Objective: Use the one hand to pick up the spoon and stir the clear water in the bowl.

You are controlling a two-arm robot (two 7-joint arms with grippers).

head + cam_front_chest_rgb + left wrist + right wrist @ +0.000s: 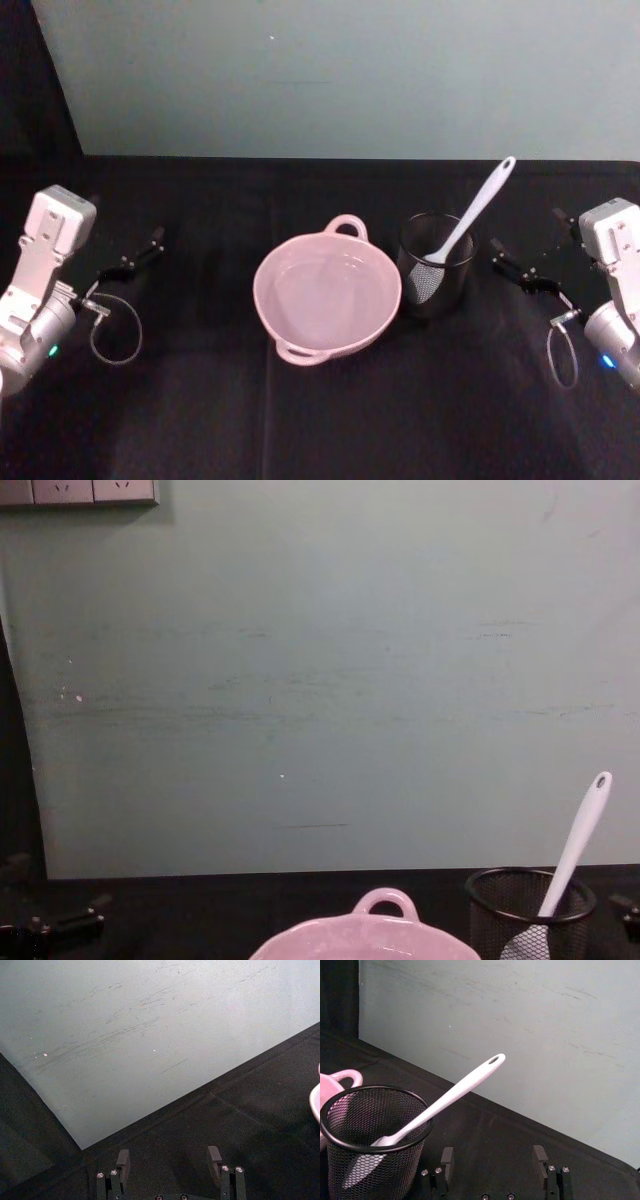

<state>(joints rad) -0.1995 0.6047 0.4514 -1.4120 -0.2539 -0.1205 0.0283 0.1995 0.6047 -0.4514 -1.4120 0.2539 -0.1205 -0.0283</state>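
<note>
The pale pink bowl (383,300) sits mid-table, and the clear water (320,295) in it shows as a faint sheen. Just right of it, the white spoon (472,213) stands head-down in a black wire-mesh cup (437,268), its handle leaning up and to the right. My right gripper (516,267) rests open a little right of the cup, holding nothing; its wrist view has the spoon (455,1095), the cup (372,1135) and the bowl's loop handle (342,1077) ahead of it. My left gripper (140,255) rests open at the far left, well away from the bowl.
A black cloth (320,420) covers the table, and a pale green wall (340,70) rises behind its far edge. From the chest, the bowl (365,935), spoon (577,842) and cup (525,910) sit low at the right. There is open cloth in front of the bowl.
</note>
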